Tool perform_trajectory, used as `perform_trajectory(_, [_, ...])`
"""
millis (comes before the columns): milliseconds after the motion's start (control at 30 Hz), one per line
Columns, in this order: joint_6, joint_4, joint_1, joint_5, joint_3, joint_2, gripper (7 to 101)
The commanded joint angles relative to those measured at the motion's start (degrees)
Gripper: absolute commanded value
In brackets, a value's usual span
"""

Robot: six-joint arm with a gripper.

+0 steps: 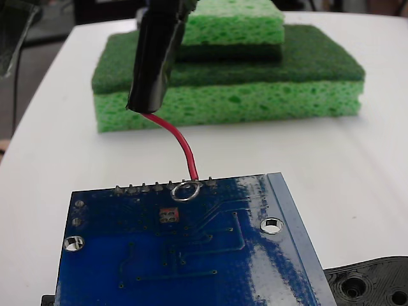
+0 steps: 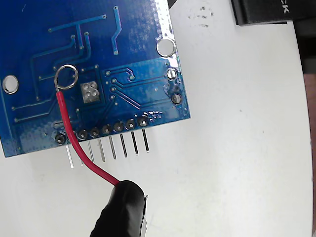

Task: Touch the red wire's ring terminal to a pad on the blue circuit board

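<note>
The blue circuit board lies flat at the near edge of the white table in the fixed view. In the wrist view the blue circuit board fills the upper left. The red wire curves down from the black-wrapped gripper fingers to the ring terminal, which is at the board's far edge by the solder row. From the wrist, the ring terminal lies over bare blue board, just up and left of the pad, beside it and not on it. The red wire crosses the solder points. The gripper fingers show.
Stacked green sponges stand behind the board. A black plastic piece with holes lies at the board's right corner. Silver-rimmed mounting holes mark the board. Header pins stick out over the white table. A black object sits top right.
</note>
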Motion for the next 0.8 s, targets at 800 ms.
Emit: perform_trajectory(800, [0.88, -1.05, 0.88, 0.26, 1.76, 0.26, 100.3])
